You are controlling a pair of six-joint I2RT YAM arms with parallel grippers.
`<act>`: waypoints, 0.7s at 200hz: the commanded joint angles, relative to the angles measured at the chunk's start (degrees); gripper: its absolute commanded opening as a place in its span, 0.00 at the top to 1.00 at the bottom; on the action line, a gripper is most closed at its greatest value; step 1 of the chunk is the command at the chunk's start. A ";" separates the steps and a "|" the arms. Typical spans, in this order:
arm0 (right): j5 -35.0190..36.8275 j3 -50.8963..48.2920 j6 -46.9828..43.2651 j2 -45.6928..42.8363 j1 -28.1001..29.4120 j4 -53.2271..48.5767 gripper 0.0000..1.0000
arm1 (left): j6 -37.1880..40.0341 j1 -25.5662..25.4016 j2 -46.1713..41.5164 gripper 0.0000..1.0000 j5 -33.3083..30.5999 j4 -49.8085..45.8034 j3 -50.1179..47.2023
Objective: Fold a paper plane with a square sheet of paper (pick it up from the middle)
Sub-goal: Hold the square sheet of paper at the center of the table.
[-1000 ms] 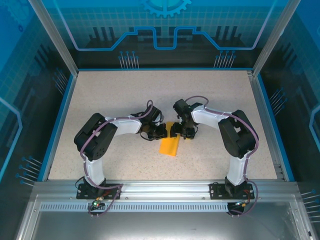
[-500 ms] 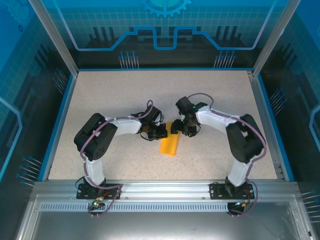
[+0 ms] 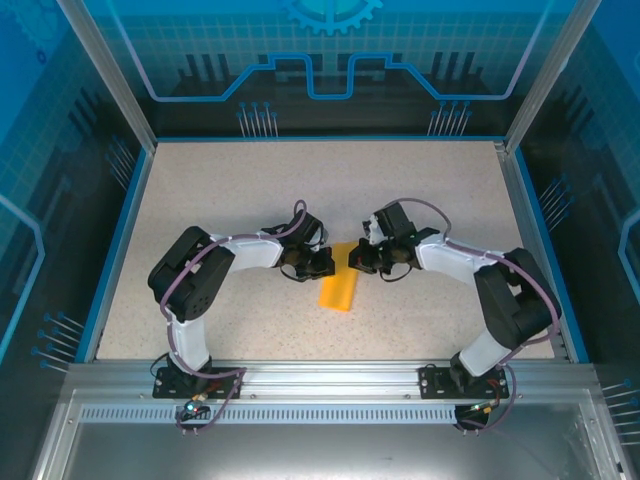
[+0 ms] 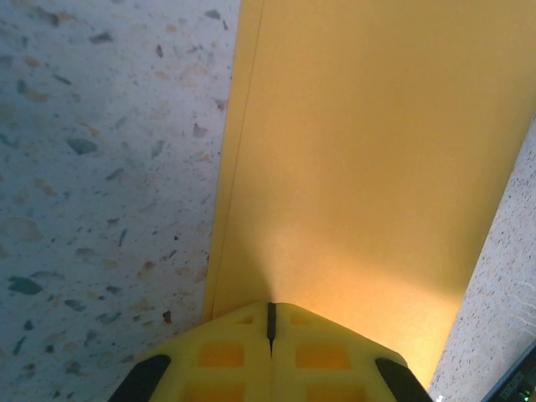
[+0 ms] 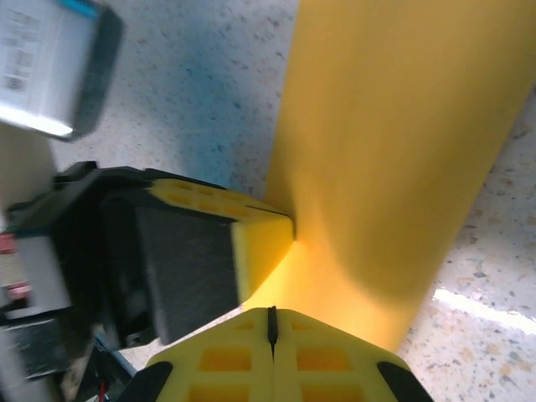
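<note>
The thin orange-yellow sheet of paper (image 3: 338,291), folded into a narrow strip, lies on the speckled bench (image 3: 220,200), stretching ahead of both claws. The left claw (image 4: 270,322) and the right claw (image 5: 270,322) are closed side by side, only the left one on the paper. No nose or wing folds show, so most folding likely remains.

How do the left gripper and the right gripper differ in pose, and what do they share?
The left gripper reaches in from the left; the right gripper reaches in from the right. The left gripper grips the orange paper on its left side; the right gripper is empty above its right side. Both are shut.
</note>
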 commanded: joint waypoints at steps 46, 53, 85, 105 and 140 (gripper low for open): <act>-2.13 -4.95 1.41 2.08 -0.31 6.21 1.00 | 1.93 -0.55 2.00 1.00 -3.00 -3.76 -1.13; -2.22 -5.26 1.15 2.32 -0.56 6.26 1.00 | 2.06 -0.61 1.92 1.00 -3.10 -3.92 -1.13; -2.27 -6.62 -0.06 3.57 -1.46 6.50 1.00 | 2.07 -0.61 2.34 1.00 -2.94 -4.06 -0.86; -1.92 -8.42 -0.27 3.37 -2.31 7.18 1.00 | 2.11 -0.59 2.36 1.00 -3.01 -4.29 -0.78; -1.02 -10.62 -1.23 4.28 -2.79 8.07 1.00 | 2.23 -0.61 2.76 1.00 -2.94 -4.30 -0.69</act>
